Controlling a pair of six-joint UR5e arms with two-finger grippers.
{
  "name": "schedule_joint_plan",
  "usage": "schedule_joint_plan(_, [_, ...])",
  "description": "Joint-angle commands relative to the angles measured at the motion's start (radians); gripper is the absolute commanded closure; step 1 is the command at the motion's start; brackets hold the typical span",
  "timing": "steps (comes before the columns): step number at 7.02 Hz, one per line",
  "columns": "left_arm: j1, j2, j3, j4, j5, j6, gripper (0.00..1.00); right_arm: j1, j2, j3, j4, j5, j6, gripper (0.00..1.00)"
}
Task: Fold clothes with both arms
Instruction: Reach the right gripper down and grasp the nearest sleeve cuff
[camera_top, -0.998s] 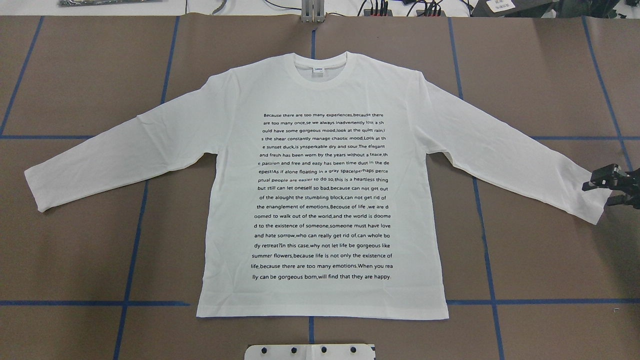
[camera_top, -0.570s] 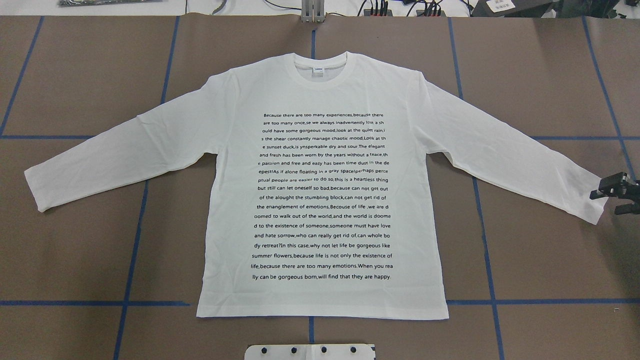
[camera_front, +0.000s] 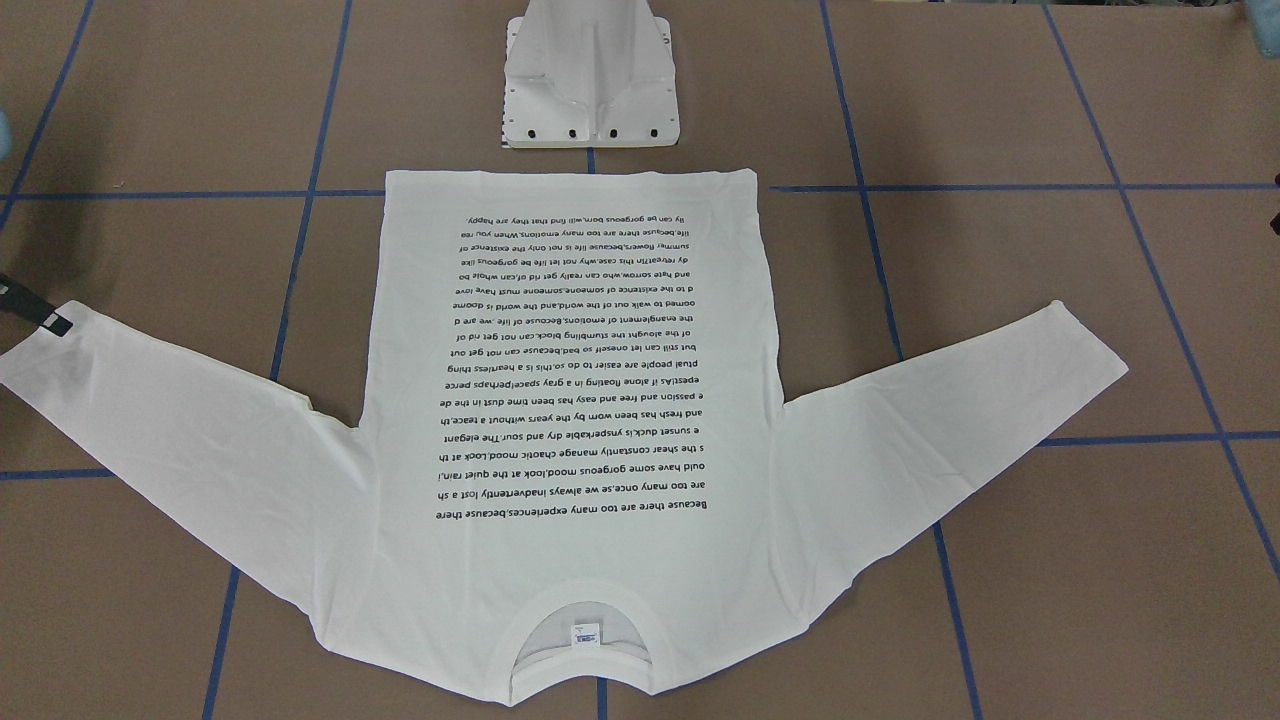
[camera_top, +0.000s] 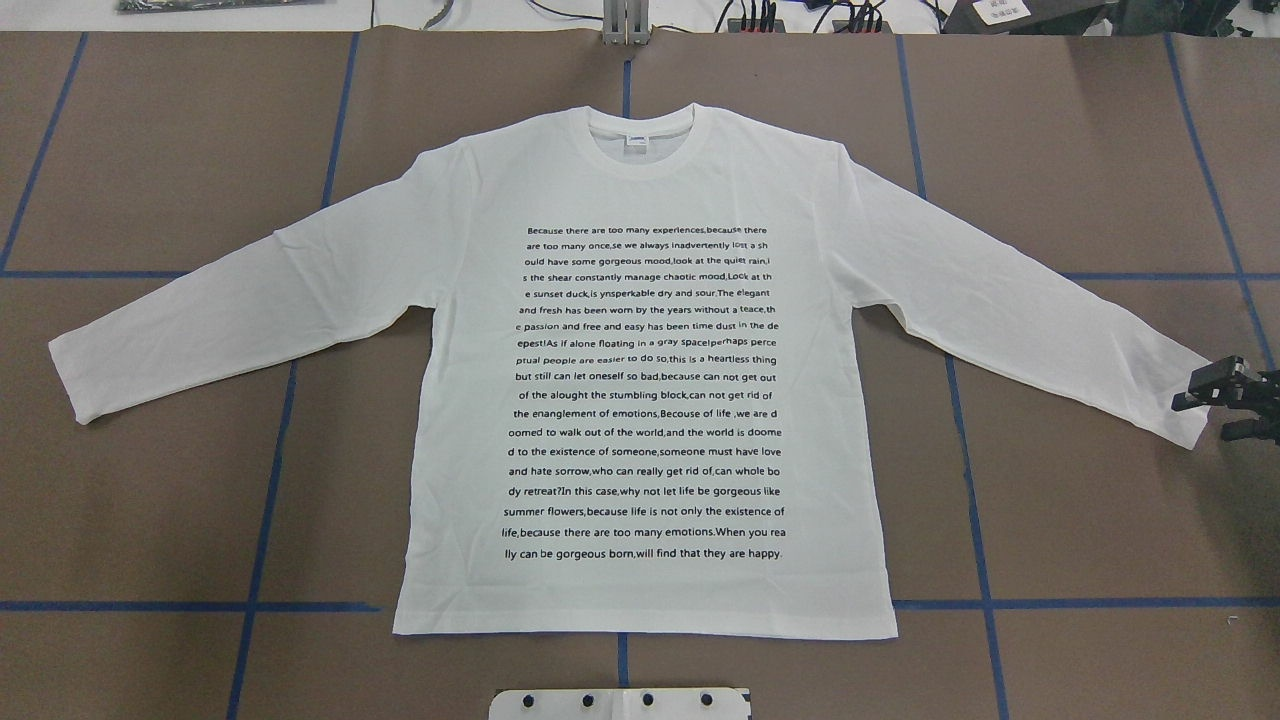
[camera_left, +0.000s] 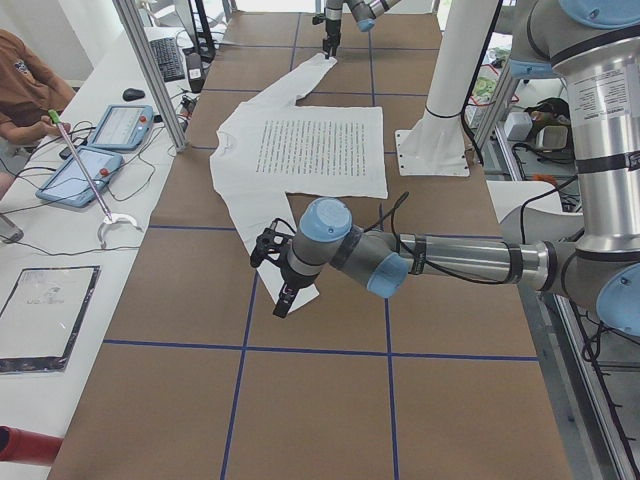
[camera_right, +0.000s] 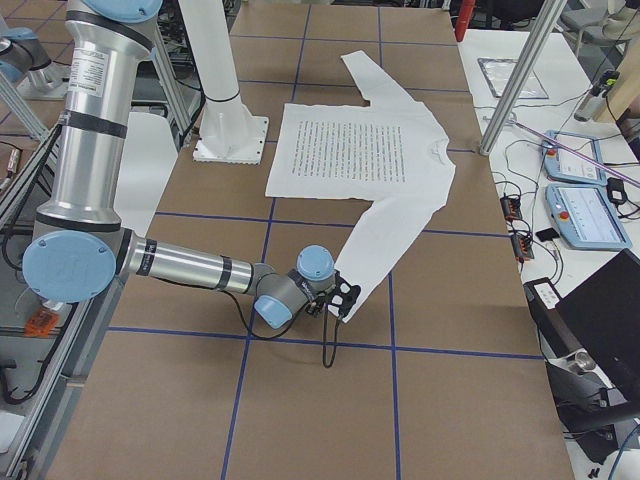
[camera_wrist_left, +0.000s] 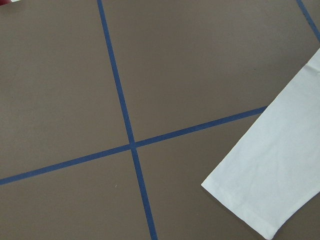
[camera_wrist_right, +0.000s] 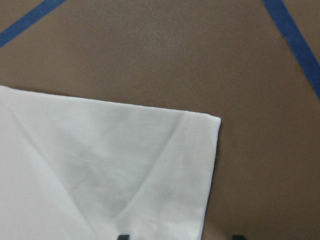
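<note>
Looking at white long-sleeved T-shirt (camera_top: 640, 420) spread flat, print face up, centred on brown tabletop (camera_top: 150, 500) w/ blue tape lines (camera_top: 268, 470). Lies w/ body's long axis straight out from robot: hem next to white pedestal base (camera_top: 620, 703), collar (camera_top: 640, 155) pointing away toward far edge, neck label (camera_top: 636, 140) showing inside it. Carries text lines crosswise, upright as read from robot's side. Fans sleeves out to both sides, each slanting back toward robot's edge, cuffs approx level w/ mid-body. Over at right cuff (camera_top: 1185, 430): right gripper (camera_top: 1210, 415) low by sleeve end, jaws parted and not clamped on cloth. Confirmed by right wrist cam: cuff's end edge between two dark fingertips (camera_wrist_right: 122, 236), one over fabric, other over bare tabletop. Over at left cuff (camera_top: 70, 385): left gripper (camera_left: 273, 272) seen only in left side view, hanging near sleeve end. Has jaws parted, not touching cloth. Shows, via left wrist cam, that cuff from above beside a tape crossing, no fingers in shot.
</note>
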Motion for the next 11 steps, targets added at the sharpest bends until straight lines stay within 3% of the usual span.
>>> schedule_joint_plan(1, [0.0,0.0,0.001,0.0,0.0,0.0,0.0,-0.005,-0.002,-0.001,0.0,0.008,0.0,0.72])
schedule_joint_plan(2, [0.0,0.0,0.001,0.0,0.0,0.0,0.0,-0.005,-0.003,-0.001,0.0,0.019,0.0,1.0])
schedule_joint_plan(5, [0.003,0.0,-0.001,0.0,0.0,0.0,0.0,-0.005,-0.043,0.001,0.083,0.023,-0.002,1.0])
schedule_joint_plan(8, [0.003,-0.001,-0.002,-0.002,-0.015,0.0,0.0,-0.007,-0.029,0.129,0.042,0.042,0.0,1.0])
schedule_joint_plan(9, [0.003,-0.001,-0.004,-0.002,-0.015,0.0,0.0,-0.01,0.033,0.194,-0.08,0.051,0.0,1.0])
schedule_joint_plan(11, [0.0,0.0,-0.012,-0.011,-0.015,0.0,0.0,-0.007,0.36,0.268,-0.536,0.057,0.0,1.0])
